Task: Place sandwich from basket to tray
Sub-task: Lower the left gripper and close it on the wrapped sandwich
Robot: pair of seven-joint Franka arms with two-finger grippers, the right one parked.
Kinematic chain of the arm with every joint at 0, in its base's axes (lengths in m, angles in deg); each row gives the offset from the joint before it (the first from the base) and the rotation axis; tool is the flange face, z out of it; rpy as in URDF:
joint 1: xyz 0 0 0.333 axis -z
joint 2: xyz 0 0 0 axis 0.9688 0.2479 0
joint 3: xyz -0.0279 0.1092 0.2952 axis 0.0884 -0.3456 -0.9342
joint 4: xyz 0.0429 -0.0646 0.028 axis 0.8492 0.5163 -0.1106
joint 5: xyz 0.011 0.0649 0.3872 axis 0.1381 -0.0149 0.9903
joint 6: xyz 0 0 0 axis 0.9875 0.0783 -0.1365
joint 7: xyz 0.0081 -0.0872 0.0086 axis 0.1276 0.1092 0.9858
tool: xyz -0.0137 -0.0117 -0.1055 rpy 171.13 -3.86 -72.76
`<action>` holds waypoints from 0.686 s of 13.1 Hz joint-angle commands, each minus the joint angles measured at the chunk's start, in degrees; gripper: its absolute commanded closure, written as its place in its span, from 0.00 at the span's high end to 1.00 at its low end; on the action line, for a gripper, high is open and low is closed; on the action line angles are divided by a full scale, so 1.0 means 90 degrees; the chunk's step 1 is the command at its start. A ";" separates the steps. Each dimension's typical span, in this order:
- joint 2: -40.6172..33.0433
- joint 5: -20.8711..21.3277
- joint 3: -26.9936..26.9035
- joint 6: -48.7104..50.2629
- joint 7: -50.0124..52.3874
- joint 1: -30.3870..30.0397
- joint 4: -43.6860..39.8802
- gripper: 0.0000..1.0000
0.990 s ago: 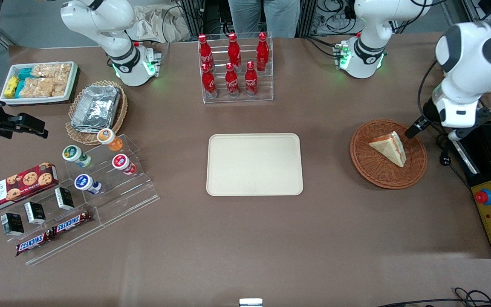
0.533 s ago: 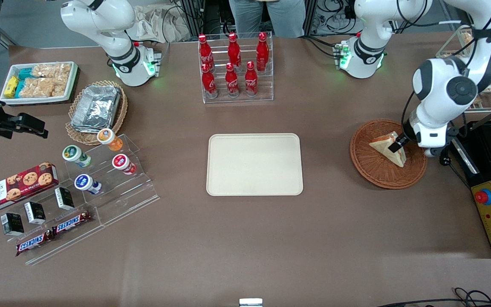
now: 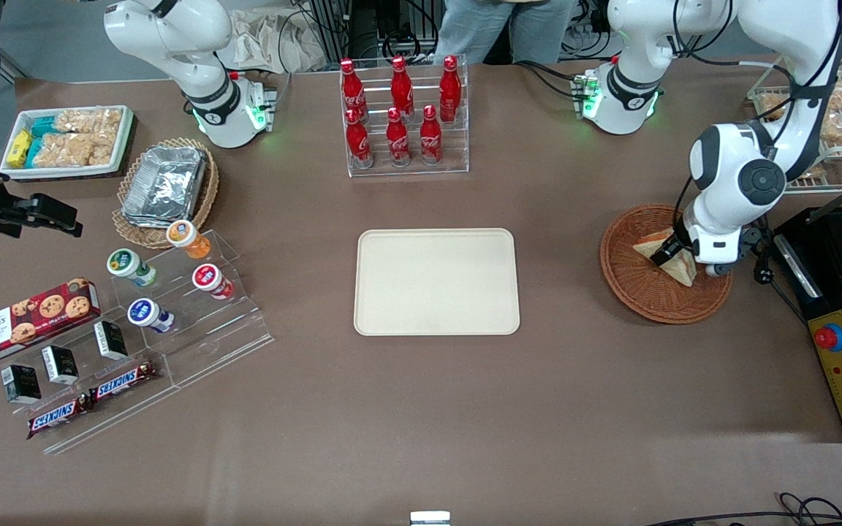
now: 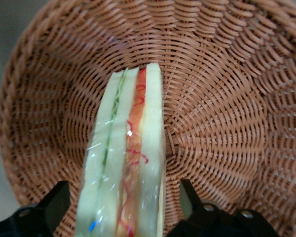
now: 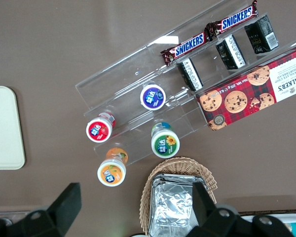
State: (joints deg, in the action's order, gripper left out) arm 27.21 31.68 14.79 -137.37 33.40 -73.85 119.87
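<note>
While the front view shows the claw [image 3: 673, 256] lowered into the basket [image 3: 633, 281] over the sandwich [image 3: 680, 272], hiding part of it, the left wrist view shows the wrapped sandwich [image 4: 126, 163] standing on edge between the spread fingers [image 4: 52, 207], neither touching it. Toward the bench's middle lies the bare tray [image 3: 436, 282].

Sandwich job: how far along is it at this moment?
Nothing is moved yet: the sandwich lies in the basket and the tray holds nothing. In hand: the gripper is down in the basket, open, with one finger on each side of the sandwich. Left: closing, lifting, carrying it to the tray, releasing.
</note>
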 commanded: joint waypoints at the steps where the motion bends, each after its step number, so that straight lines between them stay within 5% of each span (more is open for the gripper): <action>1: 0.0276 0.0021 0.0022 -0.0358 0.0091 -0.0044 0.0000 0.10; 2: 0.0266 0.0030 0.0022 -0.0359 0.0072 -0.0035 -0.0020 0.00; 6: -0.0551 0.0040 0.0032 -0.0232 -0.0016 -0.0025 -0.0078 0.00; 9: -0.1130 0.0098 0.0109 0.1285 -0.0123 0.0053 -0.0943 0.00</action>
State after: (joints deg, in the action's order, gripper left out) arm 21.24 31.81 15.10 -134.11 33.05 -73.71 115.67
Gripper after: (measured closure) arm 0.612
